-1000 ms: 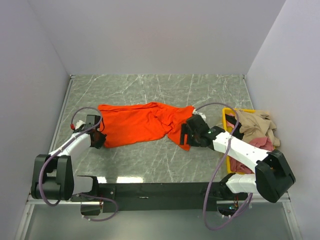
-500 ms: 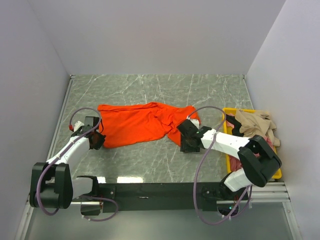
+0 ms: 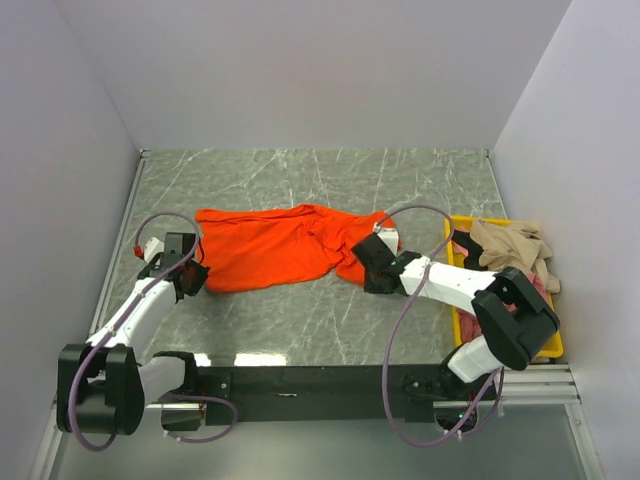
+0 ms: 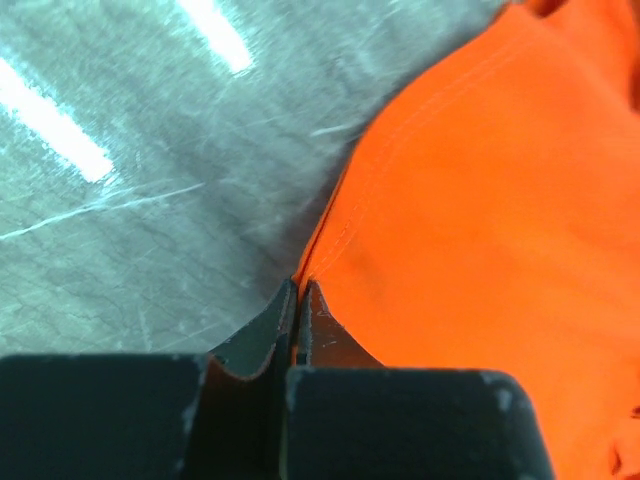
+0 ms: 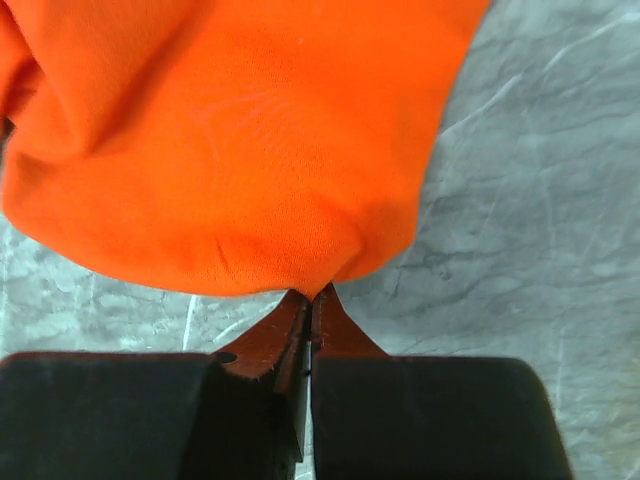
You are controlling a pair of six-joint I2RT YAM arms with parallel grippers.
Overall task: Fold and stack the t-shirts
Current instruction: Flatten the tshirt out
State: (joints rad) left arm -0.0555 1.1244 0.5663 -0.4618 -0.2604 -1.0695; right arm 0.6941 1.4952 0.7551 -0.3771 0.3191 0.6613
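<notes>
- Two arms reach over the grey marbled counter (image 3: 330, 180), the left arm (image 3: 140, 305) from the left side and the right arm (image 3: 450, 285) from the right side.
- One orange-red t-shirt (image 3: 285, 245) lies spread and wrinkled across the middle of the counter, between the two arms.
- Left jaws are fully closed, and in the left wrist view they pinch the stitched hem of the orange-red t-shirt (image 4: 500, 200) at its left near corner.
- Right jaws are also pressed together, and in the right wrist view they nip a rounded fold of the orange-red t-shirt (image 5: 230, 140) at its right end, low on the counter.
- A yellow bin (image 3: 460, 219) stands at the right edge of the counter.
- The beige t-shirt (image 3: 510, 245) lies crumpled in the bin and hangs over its rim.
- A little of the dusty pink t-shirt (image 3: 541, 284) shows below the beige one, also in the bin.
</notes>
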